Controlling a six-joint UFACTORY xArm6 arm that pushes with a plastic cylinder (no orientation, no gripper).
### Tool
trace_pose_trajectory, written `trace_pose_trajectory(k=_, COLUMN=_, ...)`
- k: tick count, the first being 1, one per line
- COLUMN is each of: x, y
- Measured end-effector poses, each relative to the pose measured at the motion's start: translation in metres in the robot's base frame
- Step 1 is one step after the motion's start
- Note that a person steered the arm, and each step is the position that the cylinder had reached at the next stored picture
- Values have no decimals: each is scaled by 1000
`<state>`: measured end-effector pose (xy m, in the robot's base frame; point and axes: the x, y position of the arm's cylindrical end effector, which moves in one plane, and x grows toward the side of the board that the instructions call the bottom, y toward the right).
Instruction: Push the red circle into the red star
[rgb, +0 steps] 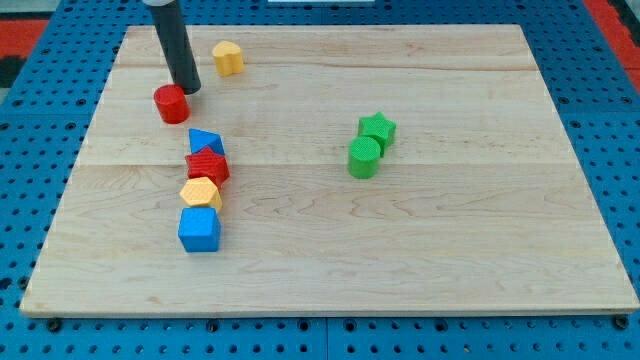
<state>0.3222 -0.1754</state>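
The red circle (171, 103) lies near the board's upper left. My tip (187, 89) stands just above and to the right of it, touching or nearly touching its upper edge. The red star (208, 165) lies below the circle, a short way down the board. It sits in a column of blocks, with a blue triangle (206, 142) against its top and a yellow hexagon (201, 192) against its bottom. A blue cube (199, 229) is at the column's lower end.
A yellow block (228, 58) lies to the right of my rod near the board's top edge. A green star (378, 129) and a green circle (364, 157) touch each other right of centre. The wooden board (450, 230) rests on a blue pegboard.
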Motion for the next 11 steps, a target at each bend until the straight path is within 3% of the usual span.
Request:
trace_pose_trajectory(k=2, x=62, y=-48)
trace_pose_trajectory(k=4, x=31, y=-76)
trace_pose_trajectory(k=5, x=76, y=-101)
trace_pose_trajectory(k=6, x=106, y=-87)
trace_pose_trajectory(k=7, x=109, y=-30)
trace_pose_trajectory(k=10, x=103, y=23)
trace_pose_trajectory(k=11, x=92, y=14)
